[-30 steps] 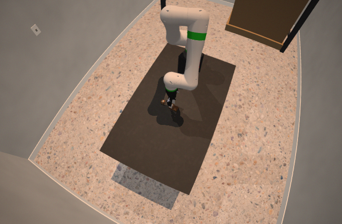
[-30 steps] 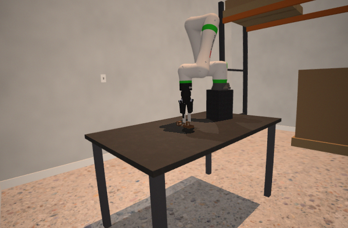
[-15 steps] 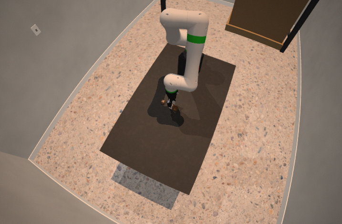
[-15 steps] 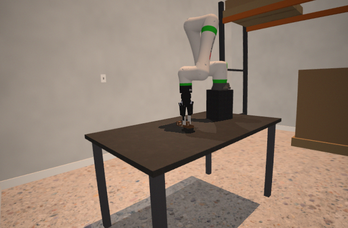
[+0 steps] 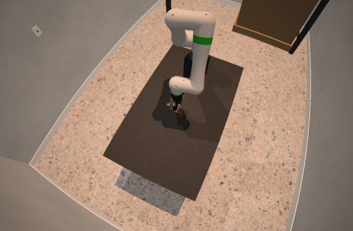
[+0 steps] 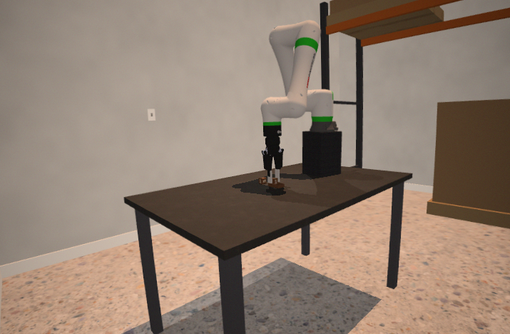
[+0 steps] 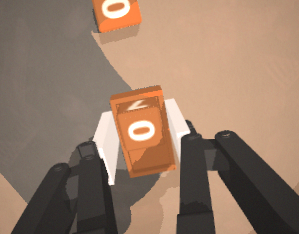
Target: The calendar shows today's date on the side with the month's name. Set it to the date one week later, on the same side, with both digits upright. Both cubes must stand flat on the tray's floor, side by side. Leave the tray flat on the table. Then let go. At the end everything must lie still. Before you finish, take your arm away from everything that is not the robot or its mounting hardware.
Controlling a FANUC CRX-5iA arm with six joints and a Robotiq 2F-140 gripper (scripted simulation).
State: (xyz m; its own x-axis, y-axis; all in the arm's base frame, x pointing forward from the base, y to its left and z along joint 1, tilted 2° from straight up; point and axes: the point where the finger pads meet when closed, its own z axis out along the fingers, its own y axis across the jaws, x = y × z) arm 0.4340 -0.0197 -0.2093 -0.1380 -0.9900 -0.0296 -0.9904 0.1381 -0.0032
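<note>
An orange-brown tray [image 7: 154,162] [image 6: 277,186] [image 5: 180,112] lies below my gripper. One orange cube [image 7: 141,131] is in it, toward the tray's far end in the wrist view, with a white 0 on the face toward the camera. Part of a white stroke shows on its far side. The second cube [image 7: 117,12] [image 5: 168,105] [image 6: 262,180] lies on the table outside the tray, also with a 0 facing up. My gripper [image 7: 141,120] [image 6: 273,178] [image 5: 176,108] is partly open, its white pads on either side of the tray cube, with gaps. The month side and finger-tip depth are unclear.
The dark table [image 5: 160,152] [image 6: 207,213] carries the arm's black pedestal [image 6: 321,153] behind the tray. A rack with a large brown box [image 6: 476,157] stands on the floor beyond the table.
</note>
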